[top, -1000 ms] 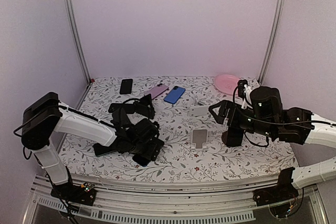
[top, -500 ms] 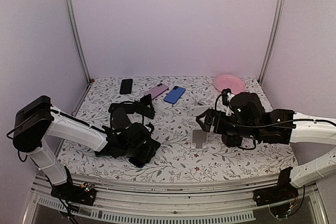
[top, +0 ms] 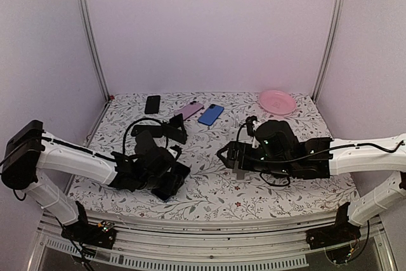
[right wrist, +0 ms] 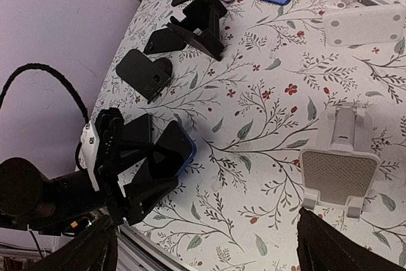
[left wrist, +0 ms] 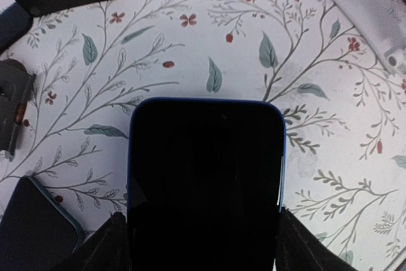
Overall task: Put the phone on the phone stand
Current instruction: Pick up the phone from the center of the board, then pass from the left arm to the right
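My left gripper (top: 170, 182) (left wrist: 202, 220) is shut on a blue-edged phone with a black screen (left wrist: 206, 169), holding it by its long sides low over the floral table at the near left. The phone also shows in the right wrist view (right wrist: 168, 150). The white phone stand (right wrist: 339, 169) stands right of the table's centre, apart from the phone. In the top view it is mostly hidden behind my right gripper (top: 227, 155). My right gripper (right wrist: 212, 252) is open and empty, hovering above the table between the phone and the stand.
A second white stand (right wrist: 365, 26) sits farther back. Black stands (top: 168, 130) (right wrist: 196, 26) are behind the left gripper. A black phone (top: 152, 104), pink phone (top: 188, 110), blue phone (top: 210, 114) and pink plate (top: 276, 101) lie along the back.
My right arm has swung left from the right side to the table's middle, over the white stand. My left gripper, still holding the phone, has shifted slightly left and back.
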Motion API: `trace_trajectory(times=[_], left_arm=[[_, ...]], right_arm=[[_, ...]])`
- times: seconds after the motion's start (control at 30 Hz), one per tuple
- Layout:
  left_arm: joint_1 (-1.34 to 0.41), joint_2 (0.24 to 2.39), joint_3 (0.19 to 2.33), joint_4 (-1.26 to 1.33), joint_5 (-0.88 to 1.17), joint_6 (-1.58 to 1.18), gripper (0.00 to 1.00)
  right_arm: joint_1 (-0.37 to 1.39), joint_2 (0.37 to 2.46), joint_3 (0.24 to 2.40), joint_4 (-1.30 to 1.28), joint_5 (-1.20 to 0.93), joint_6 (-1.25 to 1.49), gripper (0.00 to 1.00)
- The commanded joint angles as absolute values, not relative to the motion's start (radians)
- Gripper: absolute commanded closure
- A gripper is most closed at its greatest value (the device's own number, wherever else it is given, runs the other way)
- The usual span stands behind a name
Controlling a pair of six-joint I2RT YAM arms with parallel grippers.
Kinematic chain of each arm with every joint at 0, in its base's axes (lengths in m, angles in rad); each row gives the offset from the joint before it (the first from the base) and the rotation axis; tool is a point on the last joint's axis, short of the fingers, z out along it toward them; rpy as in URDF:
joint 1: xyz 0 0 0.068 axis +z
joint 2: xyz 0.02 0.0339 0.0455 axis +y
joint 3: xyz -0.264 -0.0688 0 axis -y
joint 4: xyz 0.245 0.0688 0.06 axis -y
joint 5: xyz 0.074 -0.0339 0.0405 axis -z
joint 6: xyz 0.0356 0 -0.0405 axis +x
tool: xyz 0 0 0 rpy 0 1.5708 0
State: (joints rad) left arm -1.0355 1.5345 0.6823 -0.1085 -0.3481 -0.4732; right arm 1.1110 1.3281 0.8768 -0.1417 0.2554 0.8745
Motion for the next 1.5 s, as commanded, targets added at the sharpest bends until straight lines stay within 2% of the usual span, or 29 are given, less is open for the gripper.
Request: trace_trajectory(times=[0.0,0.13,0.43,0.63,0.77,1.0,1.13,1.2,1.3,1.47], left_arm=[[-1.06,1.438,0.678,-0.039,-0.409,-0.414,0.53],[-1.071,1.373,0.67,0.003,-0.409,-0.368,0.53],[-1.17,1.273,0.665,0.116,-0.402,-0.283,0.54],[-1.238,1.264,0.681,0.162,-0.418,-0.239,0.54],[-1.26,1.267,0.693,0.188,-0.431,-0.221,0.54],[-1.273,1.263,0.693,0.22,-0.426,-0.218,0.54],[-1.281,1.265,0.692,0.238,-0.425,-0.22,0.54],[-1.282,1.266,0.692,0.246,-0.42,-0.219,0.54],[-1.281,1.265,0.69,0.25,-0.411,-0.22,0.47],[-1.281,1.242,0.675,0.239,-0.38,-0.239,0.2]], right_arm=[[1.12,1.374,0.914,-0.026,0.221,0.853,0.02],[1.119,1.43,0.938,0.019,0.189,0.825,0.04],[1.121,1.535,0.969,0.139,0.084,0.808,0.19],[1.134,1.543,0.938,0.227,0.048,0.836,0.29],[1.137,1.553,0.929,0.26,0.013,0.854,0.4],[1.139,1.515,0.889,0.279,0.02,0.883,0.49],[1.139,1.499,0.879,0.279,0.014,0.886,0.64],[1.139,1.491,0.874,0.279,0.012,0.887,0.75],[1.138,1.466,0.859,0.278,0.02,0.883,0.95],[1.138,1.411,0.836,0.269,0.03,0.833,0.98]])
